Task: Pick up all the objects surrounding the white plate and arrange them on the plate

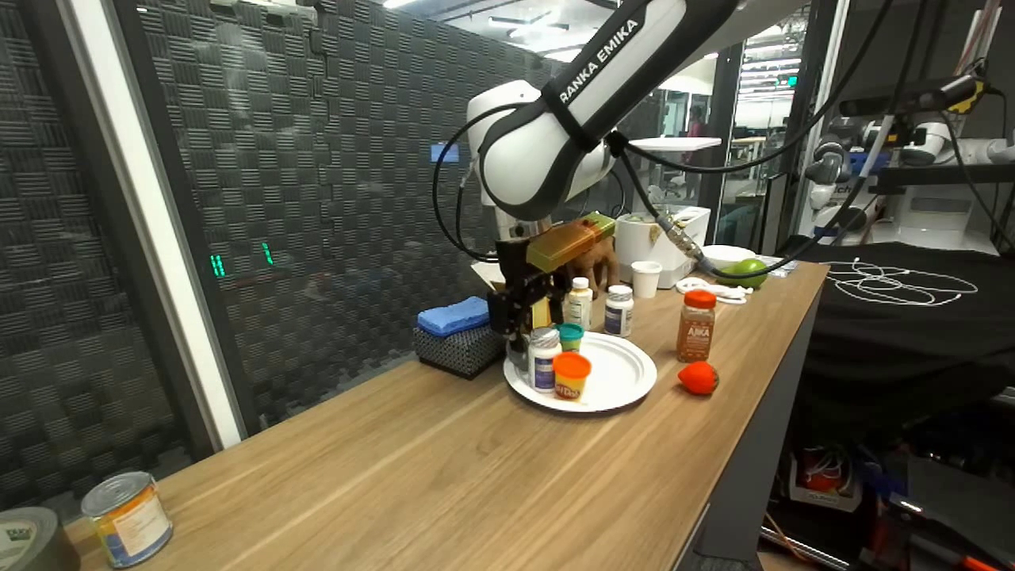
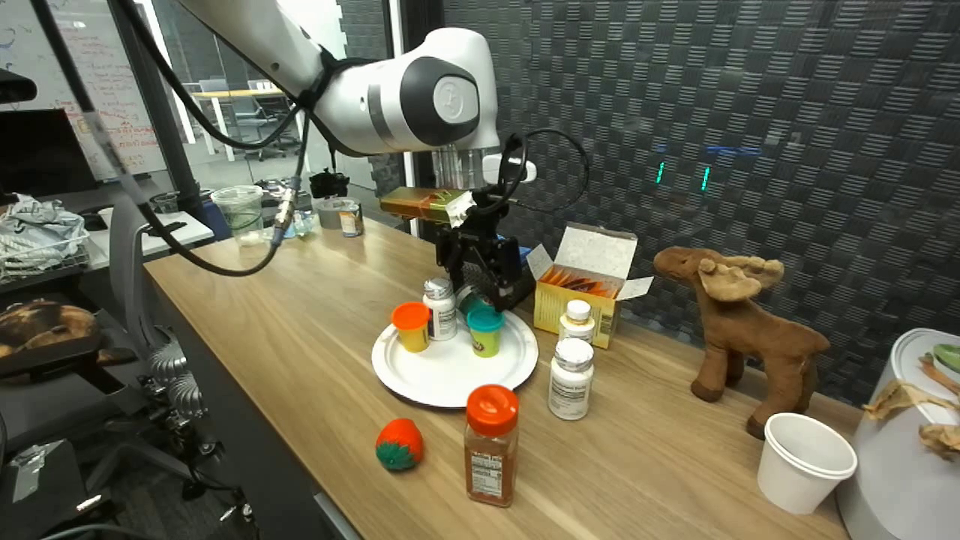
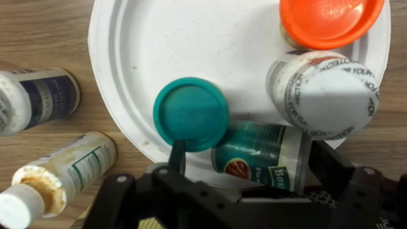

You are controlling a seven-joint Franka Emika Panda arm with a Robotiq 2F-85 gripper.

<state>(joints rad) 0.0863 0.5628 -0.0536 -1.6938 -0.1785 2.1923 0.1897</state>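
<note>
In both exterior views, the teal-lidded cup (image 2: 485,332) is seen on the plate (image 2: 442,377); in the wrist view, a can (image 3: 260,156) at its rim is straddled by the wide-jawed gripper (image 3: 246,146); the cup could be toppled on closing.

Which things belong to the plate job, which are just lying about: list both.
For the job: white plate; on it, orange-lidded tub, teal-lidded tub, white bottle; at its rim, tipped can; beside it, white-capped bottle, blue-labelled bottle, red-capped bottle, strawberry toy.

Just lying about: blue block, labelled tin, tape roll, toy moose, paper cup.
</note>
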